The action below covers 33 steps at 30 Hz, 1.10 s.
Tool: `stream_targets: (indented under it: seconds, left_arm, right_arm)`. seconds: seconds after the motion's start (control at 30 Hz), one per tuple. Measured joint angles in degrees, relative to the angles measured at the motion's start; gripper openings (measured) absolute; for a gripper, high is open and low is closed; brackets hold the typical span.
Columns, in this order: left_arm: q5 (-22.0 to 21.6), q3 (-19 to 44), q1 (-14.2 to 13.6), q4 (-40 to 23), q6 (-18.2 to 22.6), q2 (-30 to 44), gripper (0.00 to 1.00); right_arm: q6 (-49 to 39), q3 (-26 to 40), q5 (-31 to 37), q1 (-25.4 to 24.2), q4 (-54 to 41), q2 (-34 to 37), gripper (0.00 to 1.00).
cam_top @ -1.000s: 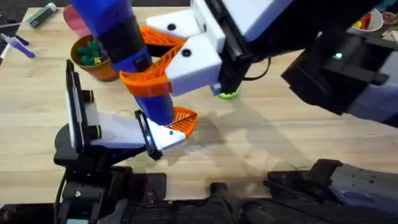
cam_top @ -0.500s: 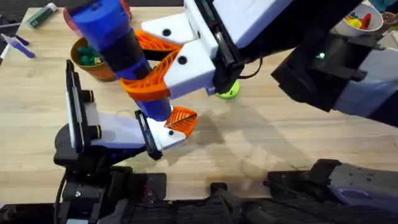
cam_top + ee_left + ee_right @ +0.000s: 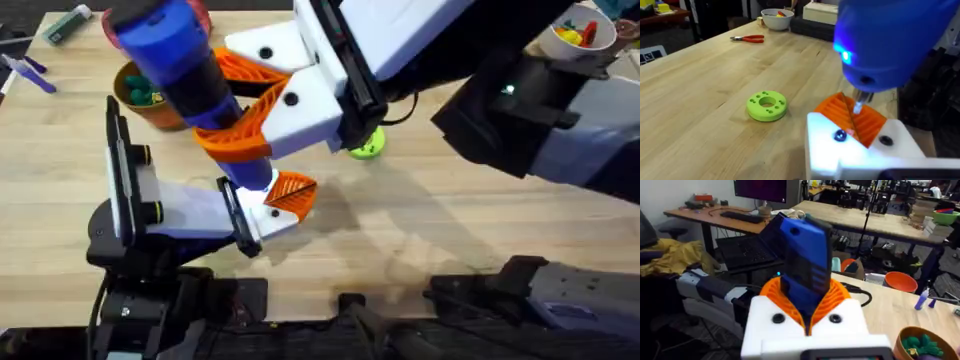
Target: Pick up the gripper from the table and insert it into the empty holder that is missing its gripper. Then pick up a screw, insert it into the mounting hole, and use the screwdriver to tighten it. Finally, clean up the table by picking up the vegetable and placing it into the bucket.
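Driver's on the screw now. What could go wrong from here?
1. The screwdriver sits tilted in the right gripper; its tip may slip off the screw and gouge the orange pad.
2. Downward push could tip the white holder that the left arm presents.
3. The green disc lies close by and might get bumped on retreat.

White end effector (image 3: pixel 262 95), orange ribbed pads (image 3: pixel 240 140)

The table (image 3: pixel 450 230) is pale, matt, grained wood, the screwdriver (image 3: pixel 190 70) smooth glossy blue plastic with a thin bright metal tip, and the holder (image 3: pixel 860 150) smooth white plastic bearing ribbed orange plastic.
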Motion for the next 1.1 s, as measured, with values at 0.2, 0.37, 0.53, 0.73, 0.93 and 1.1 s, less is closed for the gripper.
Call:
stream_targets:
  seconds: [0.2, 0.37, 0.53, 0.73, 0.93, 1.1]
  left_arm:
    - [0.0, 0.0, 0.0, 0.0, 0.0, -0.02, 0.008]
    - [0.0, 0.0, 0.0, 0.0, 0.0, -0.02, 0.008]
    - [0.0, 0.0, 0.0, -0.02, 0.0, -0.02, 0.008]
    - [0.0, 0.0, 0.0, 0.0, 0.0, -0.01, 0.008]
    - [0.0, 0.0, 0.0, 0.0, -0.01, -0.01, 0.008]
    - [0.0, 0.0, 0.0, -0.01, 0.0, -0.02, 0.008]
  right_arm:
    - [-0.22, 0.0, -0.18, 0.0, 0.26, 0.64, 0.024]
    - [-0.42, 0.0, -0.18, 0.0, 0.26, 0.9, 0.024]
    - [-0.42, 0.0, -0.18, 0.0, 0.31, 0.9, 0.024]
    - [-0.42, 0.0, -0.23, 0.4, 0.5, 1.26, 0.024]
    - [-0.44, 0.0, -0.37, 0.5, 0.5, 2.19, 0.024]
    - [-0.46, 0.0, -0.38, 0.5, 0.57, 2.19, 0.024]
